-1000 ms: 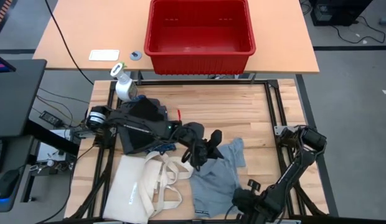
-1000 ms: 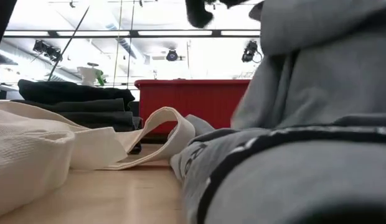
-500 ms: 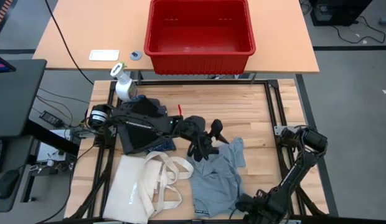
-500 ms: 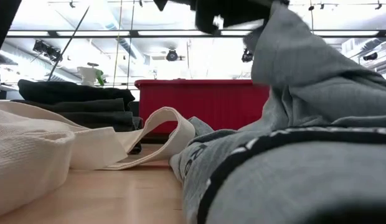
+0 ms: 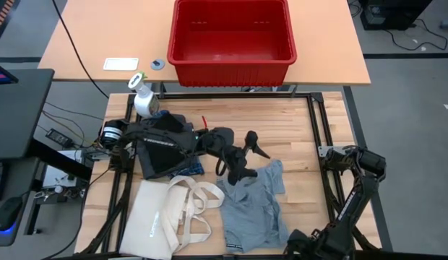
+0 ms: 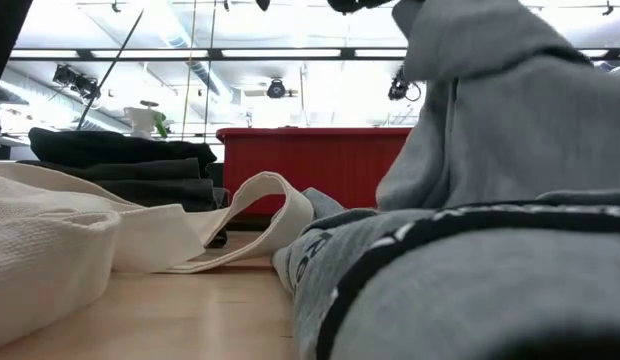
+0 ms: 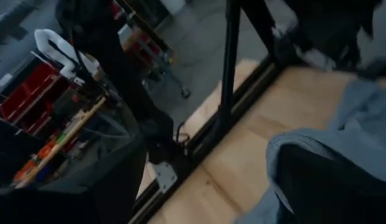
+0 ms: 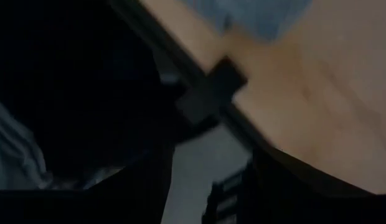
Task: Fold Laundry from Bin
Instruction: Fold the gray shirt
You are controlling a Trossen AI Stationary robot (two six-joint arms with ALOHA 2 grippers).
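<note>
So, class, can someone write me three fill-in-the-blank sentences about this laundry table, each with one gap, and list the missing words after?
1. The large red plastic bin at the far end holds ____ garments.
2. The cream canvas tote bag lies beside the light ____ shirt.
3. The left claw hangs over the shirt's far edge with its fingers ____.

Missing words: no; grey; open

In the high view the left arm reaches from the frame's left edge to its centre, the left gripper [image 5: 245, 154] with fingers spread wide. The right arm folds down the right side, the right gripper [image 5: 305, 244] at the bottom edge
</note>
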